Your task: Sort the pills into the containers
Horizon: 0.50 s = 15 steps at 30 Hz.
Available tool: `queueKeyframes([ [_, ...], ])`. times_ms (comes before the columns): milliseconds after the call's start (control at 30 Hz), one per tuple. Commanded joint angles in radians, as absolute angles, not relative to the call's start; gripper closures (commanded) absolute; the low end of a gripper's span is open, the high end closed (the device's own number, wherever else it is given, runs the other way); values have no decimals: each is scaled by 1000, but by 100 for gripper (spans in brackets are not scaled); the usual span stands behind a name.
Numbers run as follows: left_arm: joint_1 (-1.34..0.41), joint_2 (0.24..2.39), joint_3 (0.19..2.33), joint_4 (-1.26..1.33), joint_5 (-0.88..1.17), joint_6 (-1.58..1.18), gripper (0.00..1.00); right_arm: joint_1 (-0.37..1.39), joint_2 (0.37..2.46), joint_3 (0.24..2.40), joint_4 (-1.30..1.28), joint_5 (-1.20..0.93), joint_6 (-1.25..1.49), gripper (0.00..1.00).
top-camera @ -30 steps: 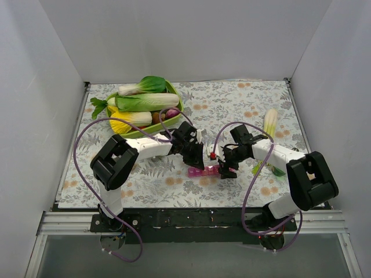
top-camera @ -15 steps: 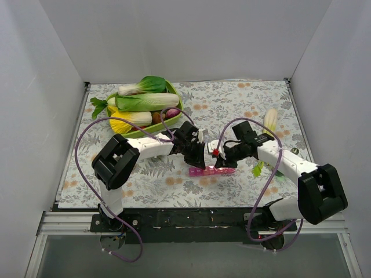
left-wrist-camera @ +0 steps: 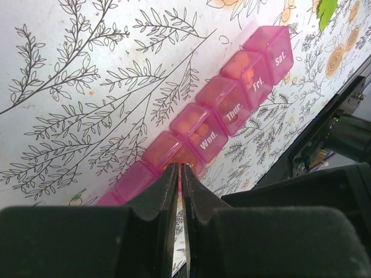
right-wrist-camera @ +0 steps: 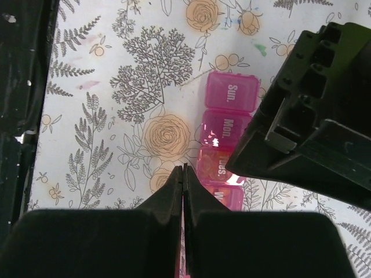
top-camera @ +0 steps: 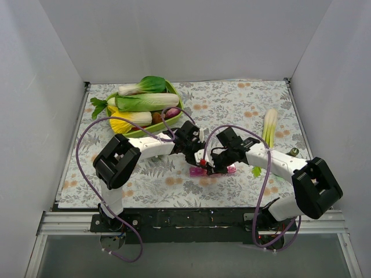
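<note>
White walls box in the floral-print table point(top-camera: 232, 104). At its far left a green bowl point(top-camera: 180, 106) holds bok choy point(top-camera: 145, 86) and other vegetables, well apart from the work, so I leave it alone.

Moving right, my left tool point(left-wrist-camera: 180, 168) is clenched on nothing, fingers pressed together into a narrow point. It hangs right over the pink pill box point(left-wrist-camera: 232, 104), about at the Tuesday cell. From that wrist view the Wed., Thur., Fri. and Sat. lids look down, and orange pills point(left-wrist-camera: 188, 124) show through the plastic.

The pill box lies flat near the table's middle, between the two arms. My right tool point(right-wrist-camera: 184, 168) is also clenched and empty, its tips at the same Tuesday cell from the other side, with Sun. and Mon. visible beyond.

I'd guess both are closed to act as pokers on that lid, though I can't tell whether either is touching it. A leek point(top-camera: 269, 123) lies farther right, clear of everything.
</note>
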State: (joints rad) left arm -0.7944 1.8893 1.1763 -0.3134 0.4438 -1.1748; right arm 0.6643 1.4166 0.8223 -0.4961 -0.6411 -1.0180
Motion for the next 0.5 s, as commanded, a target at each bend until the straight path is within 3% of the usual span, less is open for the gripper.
queueKeyframes([
  [0, -805, 1951, 1155, -388, 328, -1141, 93, 673, 1414, 865, -457, -597, -994, 99],
  [467, -805, 1959, 1143, -380, 336, -1147, 93, 701, 1552, 850, -408, -509, -979, 99],
])
